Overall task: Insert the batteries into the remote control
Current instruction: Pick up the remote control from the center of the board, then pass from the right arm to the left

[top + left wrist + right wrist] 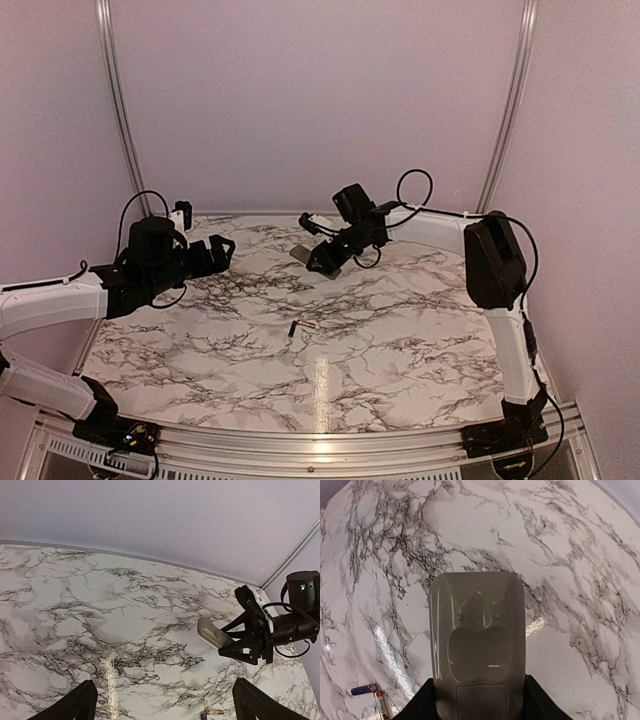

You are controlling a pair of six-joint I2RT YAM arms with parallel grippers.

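The right gripper (325, 264) clamps the remote control (477, 640), grey back up, near the centre of the top view. The batteries (303, 327) lie on the table (420, 340) just below centre. The left gripper (218, 254) stands wide open at the left.

White marble-look table with dark grey veins (400, 330), boxed in by plain pale lilac walls (320, 100). Silver aluminium posts (118, 100) run up the back corners, a silver aluminium rail (320, 452) lines the near edge, and a bright glare streak (320, 385) sits on the tabletop.
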